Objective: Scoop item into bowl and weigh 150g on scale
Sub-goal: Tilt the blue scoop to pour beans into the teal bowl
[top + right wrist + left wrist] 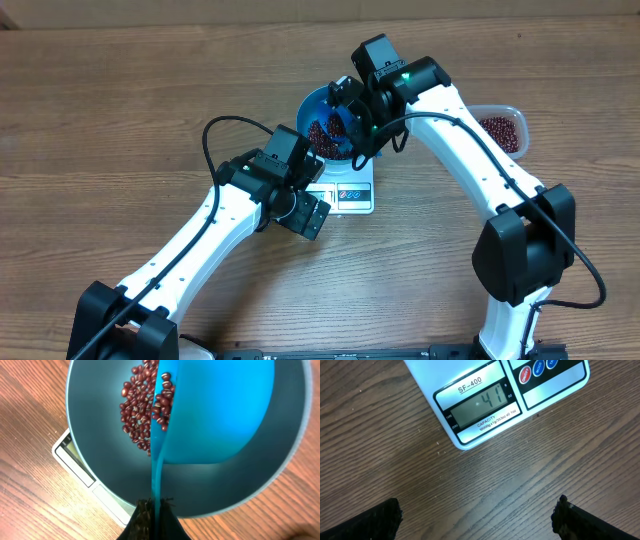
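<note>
The right arm arches in from the right, wrist bent down over the bowl [100,477], its right fingers [145,522] pinching the handle of a blue scoop [220,410]. The scoop stands on edge inside the bowl, its long axis running straight away from the fingers and its open side toward the beans [137,415] on the bowl's floor. The bowl sits on the scale [470,400]. The left arm is folded low, with the left fingers [310,214] spread wide above the worktop [395,460] just before the scale's display.
</note>
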Robot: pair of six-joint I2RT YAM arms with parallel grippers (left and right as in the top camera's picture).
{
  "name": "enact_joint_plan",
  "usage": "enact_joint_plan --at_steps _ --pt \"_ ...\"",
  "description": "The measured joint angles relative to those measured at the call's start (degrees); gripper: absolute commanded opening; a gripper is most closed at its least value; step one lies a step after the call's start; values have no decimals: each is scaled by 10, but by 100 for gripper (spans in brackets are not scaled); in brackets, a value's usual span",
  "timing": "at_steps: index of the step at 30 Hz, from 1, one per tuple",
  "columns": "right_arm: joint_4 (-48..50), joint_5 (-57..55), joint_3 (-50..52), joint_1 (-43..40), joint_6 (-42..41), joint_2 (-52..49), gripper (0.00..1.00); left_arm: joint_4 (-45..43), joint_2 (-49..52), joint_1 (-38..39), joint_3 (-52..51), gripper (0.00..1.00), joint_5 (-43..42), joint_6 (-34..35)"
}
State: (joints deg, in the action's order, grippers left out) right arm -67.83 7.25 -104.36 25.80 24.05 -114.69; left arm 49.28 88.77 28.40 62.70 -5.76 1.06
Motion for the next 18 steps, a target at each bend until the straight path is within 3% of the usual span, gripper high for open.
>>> enact_joint_plan --at_steps 18 --pt "2 -43 0 4 -4 49 4 0 0 0 0 100 0 0"
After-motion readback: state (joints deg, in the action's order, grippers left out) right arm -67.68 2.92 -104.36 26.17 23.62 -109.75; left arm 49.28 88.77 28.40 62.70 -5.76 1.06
